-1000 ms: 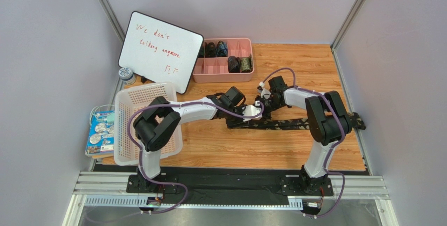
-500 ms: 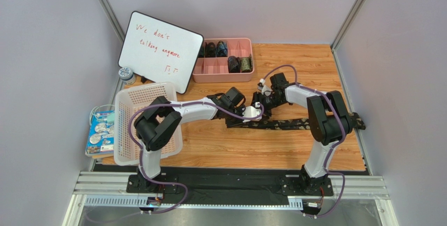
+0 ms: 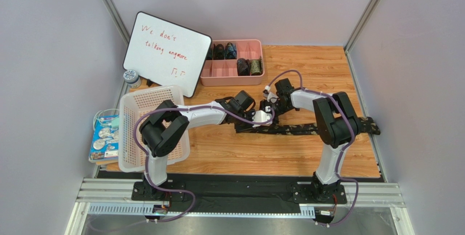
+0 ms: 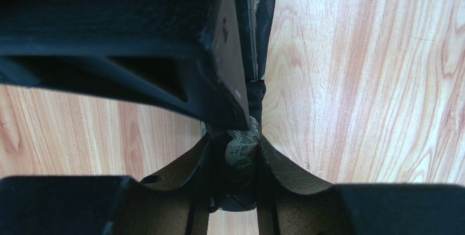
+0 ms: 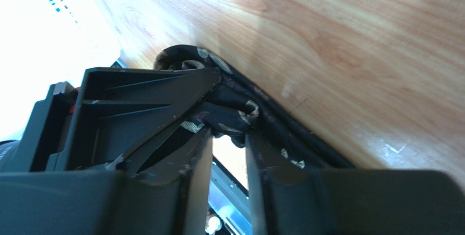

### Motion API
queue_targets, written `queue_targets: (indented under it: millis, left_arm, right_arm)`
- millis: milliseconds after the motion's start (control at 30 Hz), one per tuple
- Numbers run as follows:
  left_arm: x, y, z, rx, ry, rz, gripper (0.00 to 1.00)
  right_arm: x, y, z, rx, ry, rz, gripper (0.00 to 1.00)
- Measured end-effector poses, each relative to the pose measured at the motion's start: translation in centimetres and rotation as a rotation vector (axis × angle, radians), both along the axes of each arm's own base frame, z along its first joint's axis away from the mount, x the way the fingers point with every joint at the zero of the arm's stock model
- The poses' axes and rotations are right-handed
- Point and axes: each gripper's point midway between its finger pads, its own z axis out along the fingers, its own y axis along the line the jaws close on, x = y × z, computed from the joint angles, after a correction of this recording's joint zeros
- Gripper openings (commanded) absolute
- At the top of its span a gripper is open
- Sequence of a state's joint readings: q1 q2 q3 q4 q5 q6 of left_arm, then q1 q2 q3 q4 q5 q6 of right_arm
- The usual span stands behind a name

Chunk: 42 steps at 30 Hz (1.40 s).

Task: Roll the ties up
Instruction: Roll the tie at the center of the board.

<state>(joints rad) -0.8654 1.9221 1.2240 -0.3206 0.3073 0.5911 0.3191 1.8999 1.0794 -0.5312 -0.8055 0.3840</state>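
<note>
While both arms, left (image 3: 202, 116) and right (image 3: 314, 101), crowd the middle of the light wood-grain tabletop (image 3: 229, 153), my top view shows the long black fabric necktie with small olive figures (image 3: 327, 127) lying flat across it, from beneath the wrists out to the right edge. Behind, a pink plastic divided tray (image 3: 232, 82) holds rolled ties (image 3: 243, 66) as small dark cylinders. A black-rimmed whiteboard with red handwriting (image 3: 166, 52) leans over the tray's left end. A white perforated plastic basket (image 3: 136, 109) sits under the left elbow. From the left wrist, the left gripper (image 4: 236, 158) has its matte black fingers clenched on a bunched fold of the necktie, the weave showing olive. The right arm's hard-edged black finger (image 4: 164, 39) blocks the upper left. From the right wrist, the right gripper (image 5: 229, 137) has its fingers slightly apart with the curled tie end at their tips, and I cannot tell whether they pinch it. The left arm's ribbed finger (image 5: 147, 99) crowds in beside it.
</note>
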Motion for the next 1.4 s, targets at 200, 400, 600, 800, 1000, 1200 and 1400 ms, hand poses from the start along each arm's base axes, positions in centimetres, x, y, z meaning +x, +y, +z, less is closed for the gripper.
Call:
queue_targets:
  millis: [200, 400, 600, 800, 1000, 1200, 1400]
  left_arm:
    - [0.0, 0.0, 0.0, -0.001, 0.000, 0.003, 0.47]
    - [-0.1, 0.8, 0.5, -0.018, 0.046, 0.073, 0.62]
    - [0.1, 2.1, 4.8, -0.130, 0.070, 0.177, 0.53]
    - [1.0, 0.3, 8.0, -0.233, 0.063, 0.217, 0.52]
    - [1.7, -0.7, 5.2, -0.176, 0.089, 0.246, 0.50]
    - [1.4, 0.7, 0.3, -0.024, 0.113, 0.283, 0.47]
    - [1.6, 0.8, 0.0, 0.007, 0.103, 0.294, 0.46]
  right_arm:
    - [0.2, -0.6, -1.3, -0.057, -0.013, 0.001, 0.07]
    - [0.5, -0.9, -1.7, -0.090, -0.014, -0.001, 0.04]
    - [0.5, -0.9, -1.7, -0.104, -0.019, 0.002, 0.02]
    - [0.4, -0.8, -1.8, -0.109, -0.020, 0.008, 0.02]
    - [0.4, -0.8, -1.8, -0.110, -0.019, 0.007, 0.03]
    - [0.4, -0.8, -1.7, -0.111, -0.019, 0.007, 0.04]
    - [0.6, -0.8, -1.6, -0.113, -0.024, 0.005, 0.20]
